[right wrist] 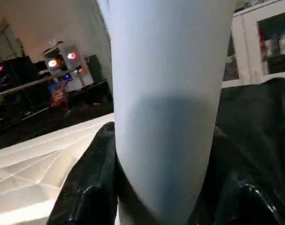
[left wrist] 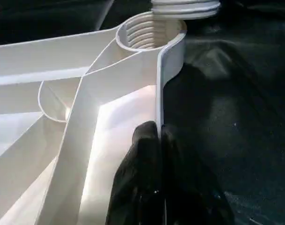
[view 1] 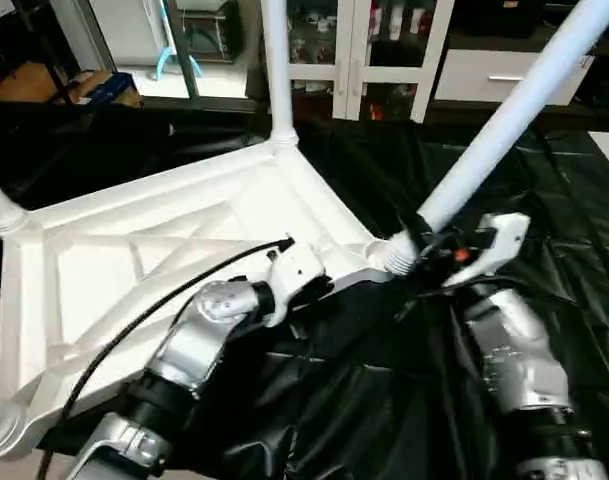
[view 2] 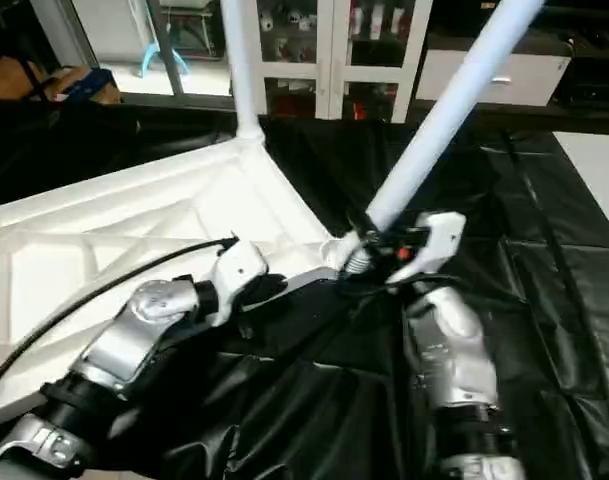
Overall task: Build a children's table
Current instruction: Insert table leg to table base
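Fingers (left wrist: 147, 178) pinching table top (left wrist: 48, 61) rim, threaded socket (left wrist: 144, 33) visible

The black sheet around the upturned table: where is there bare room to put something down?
Bare sheet lies beyond the tilted leg, and more between the forearms. The near corner socket is crowded: the left gripper pinches the table top rim, the right gripper holds the leg.

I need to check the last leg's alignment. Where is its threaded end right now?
In the head views the leg, held by the right gripper, slants up to the right; its threaded end sits at the tabletop's near-right corner socket.
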